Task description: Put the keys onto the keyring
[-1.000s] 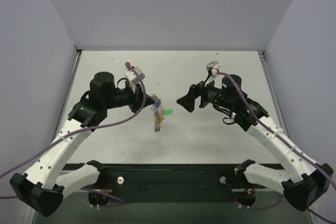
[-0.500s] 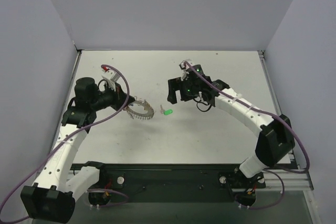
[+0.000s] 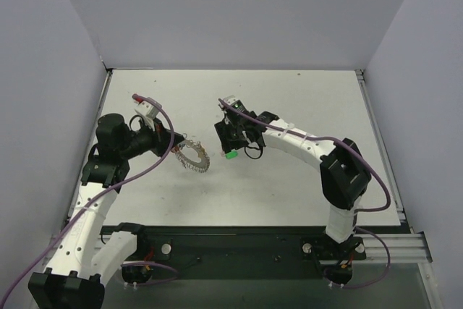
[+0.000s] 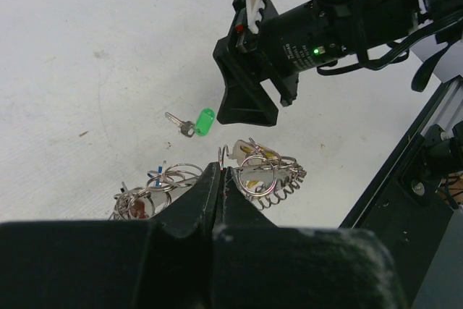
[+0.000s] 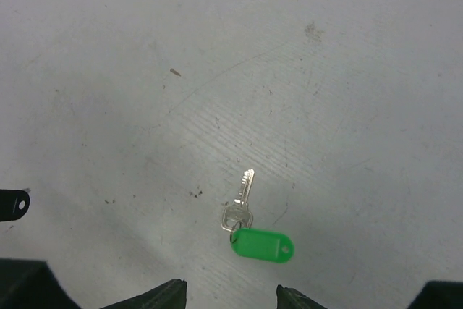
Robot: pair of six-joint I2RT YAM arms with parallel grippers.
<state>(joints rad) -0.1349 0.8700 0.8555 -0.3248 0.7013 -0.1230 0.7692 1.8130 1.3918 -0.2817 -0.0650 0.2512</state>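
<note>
Fingers (image 4: 189,206) of the left gripper (image 4: 221,177) are pressed together on the wire of the keyring (image 4: 278,179), whose coil carries several keys (image 4: 141,204). Opposite, the right gripper (image 5: 231,296) hangs with its fingers spread and nothing between them, just above the green-headed key (image 5: 262,244). That key lies flat on the white table (image 5: 347,70), near the keyring but apart from it.

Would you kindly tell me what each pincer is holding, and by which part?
The left pincer pinches the keyring by its wire rim; the right pincer holds nothing.
</note>
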